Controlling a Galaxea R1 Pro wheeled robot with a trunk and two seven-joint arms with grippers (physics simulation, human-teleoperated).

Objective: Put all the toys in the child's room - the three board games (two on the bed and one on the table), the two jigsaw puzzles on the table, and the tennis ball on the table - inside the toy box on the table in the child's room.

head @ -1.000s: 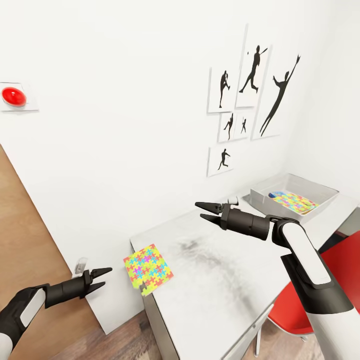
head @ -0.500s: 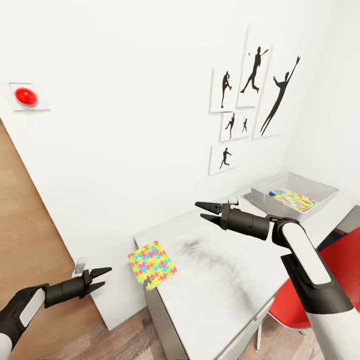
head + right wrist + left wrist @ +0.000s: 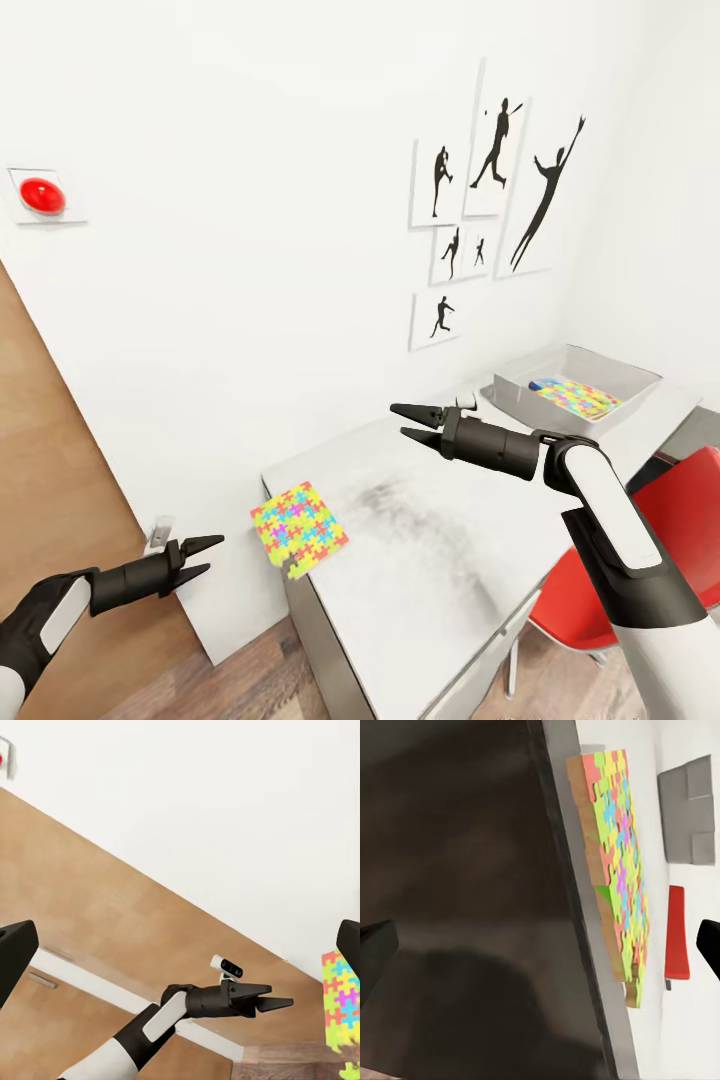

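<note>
A jigsaw puzzle (image 3: 297, 527) in bright yellow, pink and blue lies on the far left corner of the white table (image 3: 430, 540), overhanging the edge; the left wrist view looks along its side (image 3: 619, 862). The light-grey toy box (image 3: 570, 385) stands at the table's far right end with another jigsaw puzzle (image 3: 578, 397) and something blue inside. My left gripper (image 3: 203, 559) hovers open, left of the table and below the puzzle's level, holding nothing. My right gripper (image 3: 412, 422) is open above the table's middle, empty; its wrist view shows the left gripper (image 3: 268, 996) and the puzzle's edge (image 3: 341, 1009).
A red chair (image 3: 645, 560) is tucked at the table's near right side. A wooden door (image 3: 50, 480) stands at the left, with a red button (image 3: 42, 195) on the white wall above it. Black sports-silhouette pictures (image 3: 490, 190) hang behind the table. Wood-plank floor (image 3: 250, 680) lies below.
The whole view has shifted slightly, so the camera has moved. Both arms hold the same pose, and the puzzle and toy box stay where they were on the table.
</note>
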